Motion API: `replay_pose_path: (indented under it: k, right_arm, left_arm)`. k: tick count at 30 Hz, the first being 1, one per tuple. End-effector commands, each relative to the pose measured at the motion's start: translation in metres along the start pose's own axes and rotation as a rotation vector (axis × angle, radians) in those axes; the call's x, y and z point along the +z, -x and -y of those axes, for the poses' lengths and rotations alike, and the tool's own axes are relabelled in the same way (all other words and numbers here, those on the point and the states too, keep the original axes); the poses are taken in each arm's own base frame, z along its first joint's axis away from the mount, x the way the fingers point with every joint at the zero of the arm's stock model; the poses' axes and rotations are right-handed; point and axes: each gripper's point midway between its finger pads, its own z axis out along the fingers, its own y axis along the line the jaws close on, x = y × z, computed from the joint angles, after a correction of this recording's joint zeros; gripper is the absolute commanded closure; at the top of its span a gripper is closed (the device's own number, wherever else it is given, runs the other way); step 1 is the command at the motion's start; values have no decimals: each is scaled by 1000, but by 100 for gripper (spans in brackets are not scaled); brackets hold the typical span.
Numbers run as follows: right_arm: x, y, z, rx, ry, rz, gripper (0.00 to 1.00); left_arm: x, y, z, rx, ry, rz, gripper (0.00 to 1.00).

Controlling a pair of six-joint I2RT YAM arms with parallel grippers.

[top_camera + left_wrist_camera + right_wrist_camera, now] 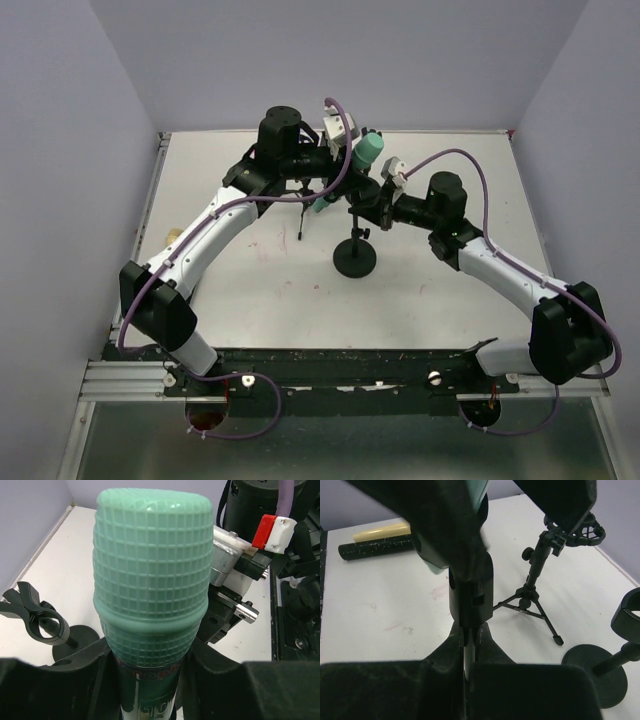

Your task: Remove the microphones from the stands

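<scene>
The teal microphone (369, 150) has a mesh head and fills the left wrist view (150, 565). My left gripper (345, 166) is shut on its body just below the head (147, 667) and holds it in the air. A black round-base stand (355, 260) stands on the table, and its clip (37, 622) is empty, beside and below the microphone. My right gripper (372, 198) is shut (470, 632) on a thin pale rod under a black cylindrical piece (470, 595), directly below the microphone (481, 505). The rod is the pole of the microphone's stand; the stand with the empty clip is to its right, untouched.
A small black tripod stand (532, 597) with a shock mount (575, 530) stands behind the grippers, also in the top view (300, 205). A black speckled tube (375, 550) and a yellow object (382, 530) lie near the table's left edge. Lilac walls enclose the table.
</scene>
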Motion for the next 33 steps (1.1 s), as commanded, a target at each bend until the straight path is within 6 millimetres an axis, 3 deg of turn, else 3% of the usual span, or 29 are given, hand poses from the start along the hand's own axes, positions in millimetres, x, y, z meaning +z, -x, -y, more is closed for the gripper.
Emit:
replay_pose_path:
  k: [1, 3, 7, 8, 10, 15, 19, 22, 26, 27, 28, 30, 33]
  right_arm:
    - [-4, -24, -8, 15, 15, -64, 99]
    - [-5, -29, -9, 23, 15, -77, 99]
    - [-8, -43, -11, 55, 1, -106, 99]
    - [-9, -46, -11, 59, -3, -111, 99]
    - [-10, -53, -13, 72, -2, -127, 99]
    - [-12, -65, -14, 85, -1, -162, 99]
    - [-10, -67, -14, 92, 4, -166, 99]
    - [-9, -66, -14, 82, 8, -165, 99]
    - [-9, -60, -12, 77, 4, -154, 99]
    - [-9, -60, -12, 73, 5, -152, 92]
    - [-9, -58, -12, 70, 5, -149, 77]
    - [-10, -55, -13, 69, 5, -149, 57]
    - [-12, -47, -11, 66, -8, -147, 43]
  left_arm:
    - [-9, 27, 14, 67, -90, 58, 59]
    - [-16, 31, 15, 67, -88, 60, 67]
    - [-34, 48, 18, 88, -80, 87, 97]
    - [-39, 55, 18, 96, -66, 104, 100]
    - [-55, 81, 20, 121, -34, 163, 100]
    - [-105, 169, 30, 167, 38, 326, 100]
    - [-136, 203, 41, 242, 101, 391, 100]
    - [-141, 190, 36, 251, 146, 347, 100]
    - [-145, 128, -5, 252, 351, 163, 100]
    - [-154, 112, -24, 220, 473, 103, 100]
    - [-163, 99, -39, 187, 569, 55, 100]
    - [-187, 74, -62, 161, 758, -28, 100]
    - [-217, 30, -78, 242, 905, -179, 100]
